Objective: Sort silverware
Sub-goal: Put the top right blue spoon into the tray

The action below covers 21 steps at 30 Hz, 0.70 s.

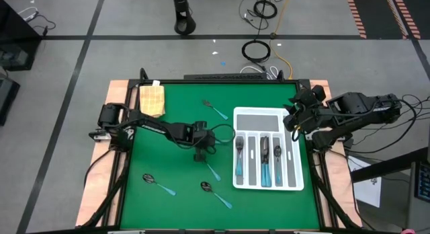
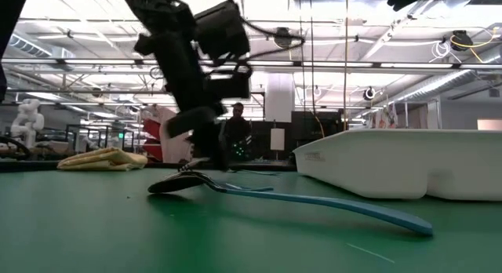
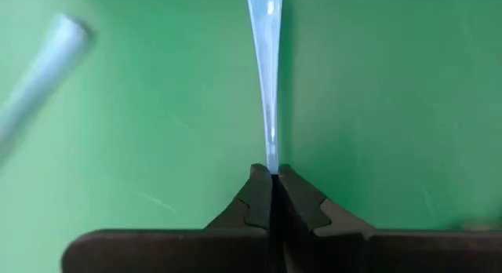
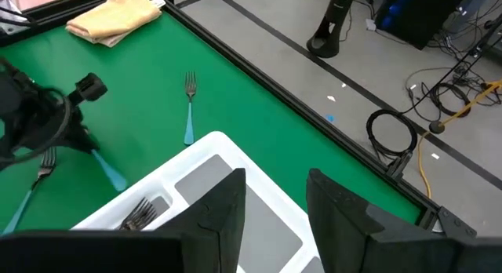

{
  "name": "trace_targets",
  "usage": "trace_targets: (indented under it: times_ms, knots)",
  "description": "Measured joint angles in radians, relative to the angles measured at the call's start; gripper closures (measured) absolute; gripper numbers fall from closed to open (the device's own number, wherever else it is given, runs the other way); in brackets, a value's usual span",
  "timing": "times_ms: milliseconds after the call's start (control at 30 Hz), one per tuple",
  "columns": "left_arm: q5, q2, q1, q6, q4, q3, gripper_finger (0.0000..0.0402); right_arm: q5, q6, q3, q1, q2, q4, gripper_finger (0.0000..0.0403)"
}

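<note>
Three narrow slots of the white divided plastic tray [image 1: 289,183] on the right of the green table [image 1: 175,200] hold teal-handled metal cutlery: forks [image 1: 240,157] in the leftmost, darker-headed pieces [image 1: 265,160] in the next two, while its wide far compartment shows only bare grey floor. Left of the tray, the left gripper [image 1: 201,152] is clamped on the thin teal handle of one utensil [image 3: 267,77] at the table's middle, with loose teal-handled pieces [image 1: 158,184] lying near and far of it. Fingers apart, the right gripper [image 4: 274,206] hovers over the tray's far right corner, and a folded yellow cloth [image 1: 152,99] lies at the far left.
</note>
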Motion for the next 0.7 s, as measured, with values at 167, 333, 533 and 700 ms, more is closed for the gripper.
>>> trace_targets:
  times_ms: [167,333,533,700]
  knots:
    - [-0.026,-0.024,0.010,-0.052,0.009,0.060,0.0393,0.000,0.007,0.000,0.000,0.000,0.002,0.0280]
    - [-0.124,-0.080,0.017,-0.123,0.020,0.107,0.0393,-0.001,0.008,0.000,0.000,0.000,0.004,0.0280]
    - [-0.176,-0.200,0.015,-0.270,0.245,0.126,0.0393,-0.004,0.033,0.000,0.000,0.000,0.005,0.0280]
    - [-0.143,-0.252,0.014,-0.378,0.583,0.119,0.0393,-0.005,0.009,0.000,0.000,0.002,0.061,0.0280]
